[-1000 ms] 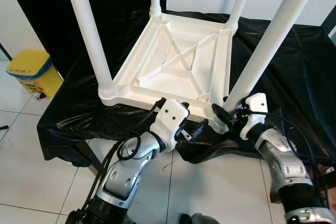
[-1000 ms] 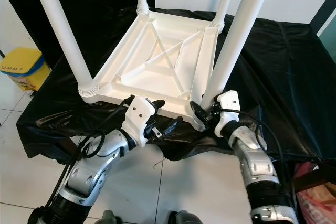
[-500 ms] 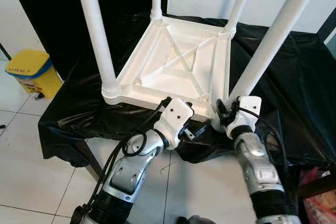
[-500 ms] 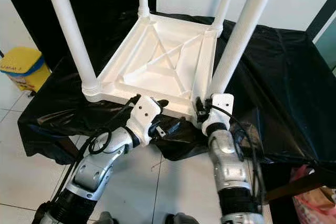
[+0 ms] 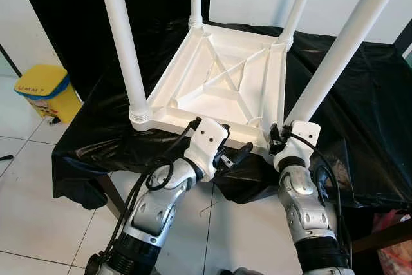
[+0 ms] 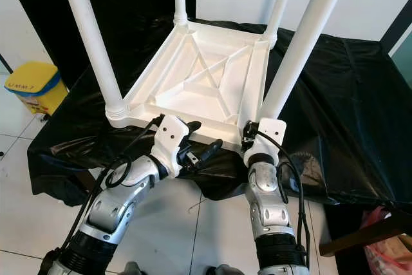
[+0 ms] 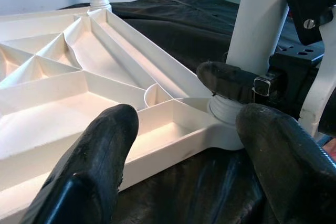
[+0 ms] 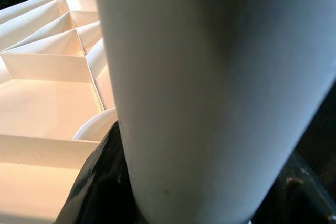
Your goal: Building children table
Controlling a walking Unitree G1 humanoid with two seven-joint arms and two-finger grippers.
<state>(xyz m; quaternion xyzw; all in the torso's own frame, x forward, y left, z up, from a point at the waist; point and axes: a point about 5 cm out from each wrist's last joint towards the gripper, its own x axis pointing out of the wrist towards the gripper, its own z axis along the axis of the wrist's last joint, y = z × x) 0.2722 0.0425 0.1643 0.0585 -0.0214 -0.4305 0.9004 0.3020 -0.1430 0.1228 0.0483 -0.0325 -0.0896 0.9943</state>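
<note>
A white plastic children's table (image 5: 225, 78) lies upside down on a black-covered surface, its four legs pointing up. My right gripper (image 5: 275, 140) is at the base of the near right leg (image 5: 335, 56), shut on the leg (image 8: 210, 77), which sits between its black fingers (image 8: 100, 182). My left gripper (image 5: 233, 141) is open at the table's front rim, a short way left of that leg. Its two fingers (image 7: 100, 156) stand wide apart with the rim and the corner socket (image 7: 226, 111) in front of them.
A black sheet (image 5: 360, 120) covers the work surface and hangs over its front edge. A yellow bin (image 5: 45, 88) stands on the tiled floor at the left. A pink bag (image 6: 386, 236) is at the lower right. The near left leg (image 5: 122, 43) rises left of my arms.
My right forearm has swung in from the right and now stands straight under the near right leg, the gripper closer around its base. The left gripper has stayed by the front rim.
</note>
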